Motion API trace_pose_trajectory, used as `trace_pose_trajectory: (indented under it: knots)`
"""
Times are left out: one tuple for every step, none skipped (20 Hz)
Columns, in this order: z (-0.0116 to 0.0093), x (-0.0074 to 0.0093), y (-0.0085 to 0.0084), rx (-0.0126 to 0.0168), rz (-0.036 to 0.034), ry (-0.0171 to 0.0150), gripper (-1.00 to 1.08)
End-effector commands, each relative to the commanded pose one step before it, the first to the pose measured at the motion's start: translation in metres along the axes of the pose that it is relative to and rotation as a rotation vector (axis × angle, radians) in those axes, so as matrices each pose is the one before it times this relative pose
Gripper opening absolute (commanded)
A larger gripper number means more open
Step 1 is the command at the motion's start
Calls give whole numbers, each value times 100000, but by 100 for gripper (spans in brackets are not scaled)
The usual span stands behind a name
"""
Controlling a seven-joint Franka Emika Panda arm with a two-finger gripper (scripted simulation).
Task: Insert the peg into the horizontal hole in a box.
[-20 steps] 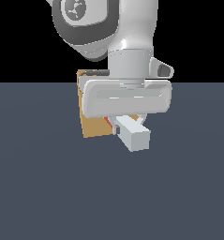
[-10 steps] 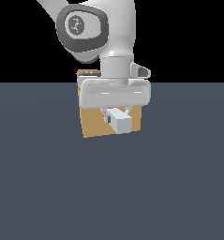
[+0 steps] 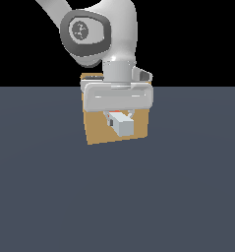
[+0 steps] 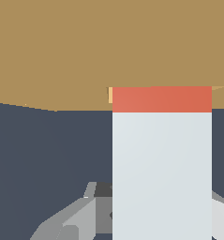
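A flat, matt slate-grey worktop [image 3: 50, 197] is seen carrying the box [image 3: 97, 129], a plain tan block with flat faces; against its near face the claw [image 3: 120, 118] is held, clamped on the peg [image 3: 123, 126]; the peg's long axis is pointed away from the claw, straight into the far box; the hole [image 4: 110, 94] is judged already entered, since only a short red-orange band is shown before the pale half.
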State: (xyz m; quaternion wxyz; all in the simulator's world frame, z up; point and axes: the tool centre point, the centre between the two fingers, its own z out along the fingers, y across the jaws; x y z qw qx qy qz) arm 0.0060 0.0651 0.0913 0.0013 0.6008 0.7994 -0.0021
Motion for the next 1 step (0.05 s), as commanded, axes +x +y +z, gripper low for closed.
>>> trace_pose_trajectory:
  knots:
    - [-169, 870, 334, -439, -1195, 381, -100]
